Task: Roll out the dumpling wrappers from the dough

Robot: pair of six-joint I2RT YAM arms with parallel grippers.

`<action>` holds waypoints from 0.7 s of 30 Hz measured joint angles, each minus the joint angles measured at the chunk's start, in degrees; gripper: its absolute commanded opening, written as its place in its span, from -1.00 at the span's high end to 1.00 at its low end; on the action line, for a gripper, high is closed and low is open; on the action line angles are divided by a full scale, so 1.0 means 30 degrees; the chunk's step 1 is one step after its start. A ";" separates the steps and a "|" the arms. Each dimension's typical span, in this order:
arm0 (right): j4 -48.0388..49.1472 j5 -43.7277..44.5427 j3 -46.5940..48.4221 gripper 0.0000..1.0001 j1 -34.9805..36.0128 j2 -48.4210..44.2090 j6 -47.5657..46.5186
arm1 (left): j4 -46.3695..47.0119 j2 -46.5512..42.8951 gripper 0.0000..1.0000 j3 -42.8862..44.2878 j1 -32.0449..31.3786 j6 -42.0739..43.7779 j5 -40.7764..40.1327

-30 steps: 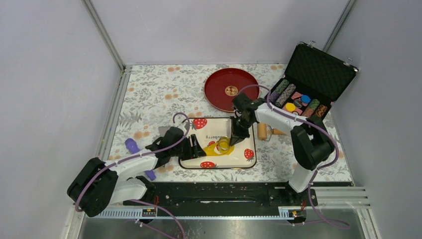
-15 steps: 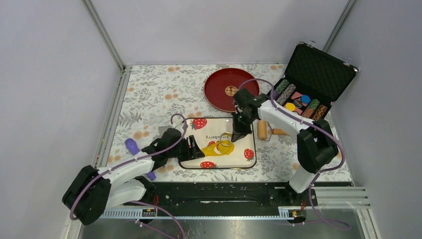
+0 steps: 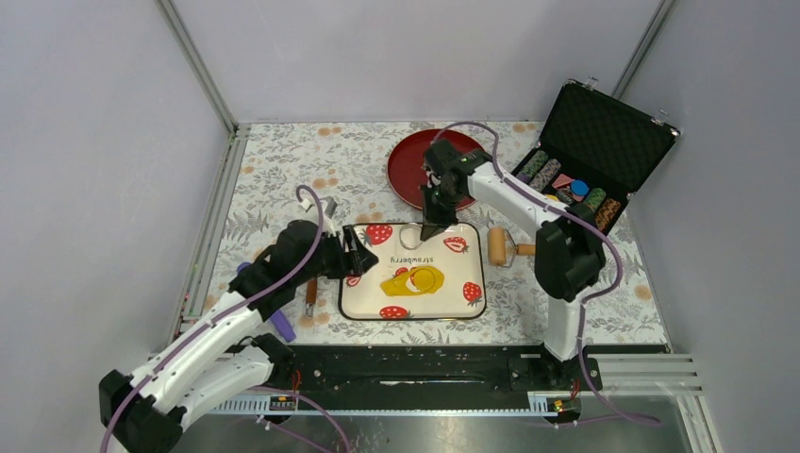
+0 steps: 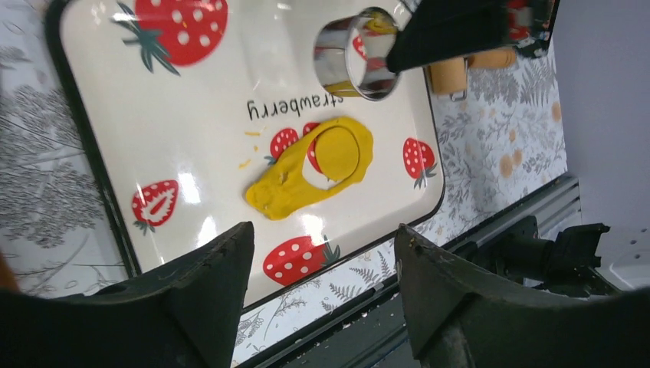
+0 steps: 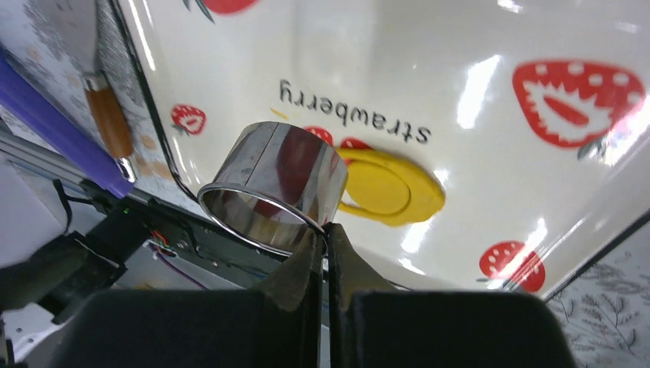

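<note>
The flattened yellow dough (image 4: 280, 188) lies ragged-edged on the strawberry-print tray (image 4: 153, 115), near its front middle (image 3: 396, 283). A round dumpling wrapper (image 4: 337, 152) sits cut inside the patch, also seen from the right wrist (image 5: 379, 188). My right gripper (image 5: 326, 230) is shut on the wall of the metal ring cutter (image 5: 272, 184), holding it in the air over the tray's far side (image 3: 429, 229). My left gripper (image 4: 323, 230) stands open and empty above the tray's left edge (image 3: 357, 255).
A red plate (image 3: 415, 179) lies behind the tray. An open chip case (image 3: 585, 160) stands at the back right. A wooden rolling pin (image 3: 500, 247) lies right of the tray. A purple tool (image 3: 274, 326) and a brown-handled scraper (image 3: 310, 293) lie to its left.
My right gripper lifted the ring cutter off the dough and carried it toward the tray's far edge, leaving a cut round. My left arm drew back left and its jaws widened slightly.
</note>
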 measured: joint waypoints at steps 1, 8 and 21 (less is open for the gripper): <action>-0.0087 -0.0015 0.0714 1.00 0.0000 0.0488 -0.0015 | -0.0466 -0.0262 -0.36 0.0452 0.0000 0.0211 -0.0277; -0.1865 -0.0211 0.8291 1.00 0.0036 0.4932 -0.0058 | -0.2419 -0.1304 -0.39 0.2135 0.0000 0.1064 -0.1239; -0.3053 -0.1457 1.6990 1.00 0.0248 1.1708 0.1515 | -0.3453 -0.3126 -0.44 0.1246 0.0000 0.0998 -0.1530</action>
